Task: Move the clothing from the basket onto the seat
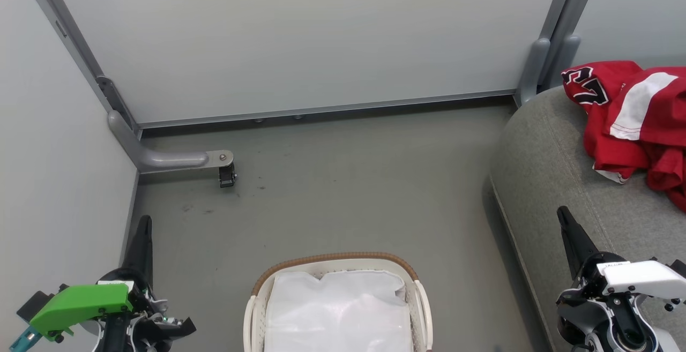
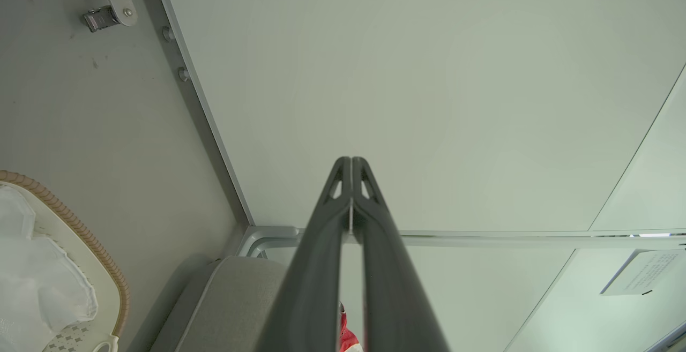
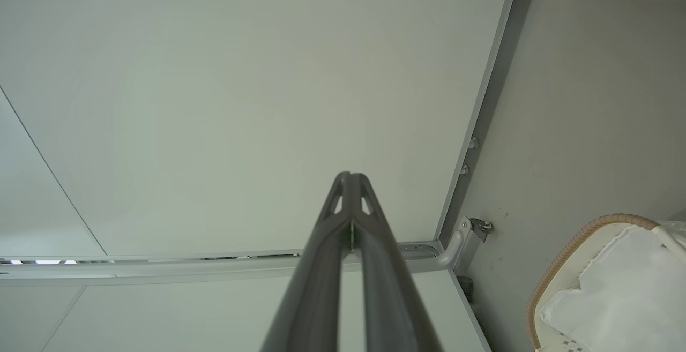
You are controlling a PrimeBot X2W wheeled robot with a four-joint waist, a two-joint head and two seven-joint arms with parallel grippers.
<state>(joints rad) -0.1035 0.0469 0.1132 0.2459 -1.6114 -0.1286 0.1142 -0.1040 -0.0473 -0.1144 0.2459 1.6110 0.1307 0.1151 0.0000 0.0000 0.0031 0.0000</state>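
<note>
Now, on the right of the head view: the clothing [image 1: 638, 127], two red garments by count, heaped together on the seat [image 1: 552, 180] and touching each other. First, the number-print garment [image 1: 587, 87], black-and-white figures uppermost, toward the far wall. Second, the striped garment [image 1: 643, 103], with a broad white band, just beside the first and lapping against it. Both fully on the grey cushion, well apart from the basket [image 1: 332, 260]. One seat only, rounded at the far left corner, with a stitched seam along the top.

At bottom centre, one basket, standing on the floor [image 1: 348, 180], brown rim toward the far wall. Inside it, one white sheet [image 1: 337, 309], rumpled, spread across the visible part of the inside.

Two grippers by count. At lower left, close beside the left wall panel [image 1: 53, 154], the left gripper [image 1: 143, 234]: both dark fingers pressed together, gripping nothing. Same again in the left wrist view [image 2: 351, 165], tips meeting against the pale wall. At lower right, seen against the seat's near side, the right gripper [image 1: 569, 229]: fingers likewise pressed together and bare, as also in the right wrist view [image 3: 351, 179].

Lastly, one caster wheel [image 1: 227, 176] on a grey bracket by the left corner, well apart from the basket.
</note>
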